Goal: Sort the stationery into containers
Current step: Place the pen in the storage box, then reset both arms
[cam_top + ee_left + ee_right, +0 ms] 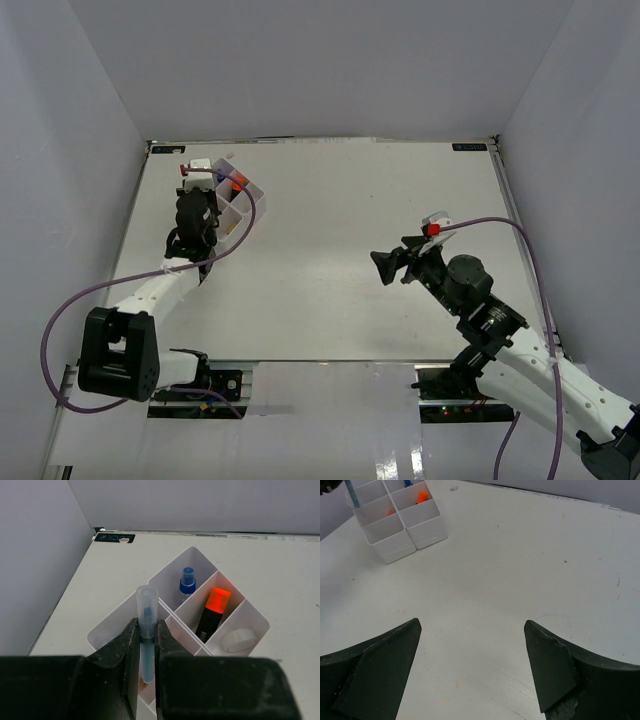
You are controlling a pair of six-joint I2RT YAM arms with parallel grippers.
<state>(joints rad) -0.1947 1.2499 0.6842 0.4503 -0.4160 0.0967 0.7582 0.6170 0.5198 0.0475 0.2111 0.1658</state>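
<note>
- Grey-walled white table (350,200); divided tray (200,552) sits far-left.
- Left gripper (147,640) pinches blue pen (147,605) upright over tray's nearest compartment; right gripper (472,624) spread, empty.
- Placing step, probably; next: lower, then release.

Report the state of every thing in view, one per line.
left fingers, shut on pen
pen, upright, held over tray
right fingers, open, empty
tray, partly filled
bottle, capped, upright in a compartment
highlighter, cap up in next compartment
tape, lying in its own compartment
</note>
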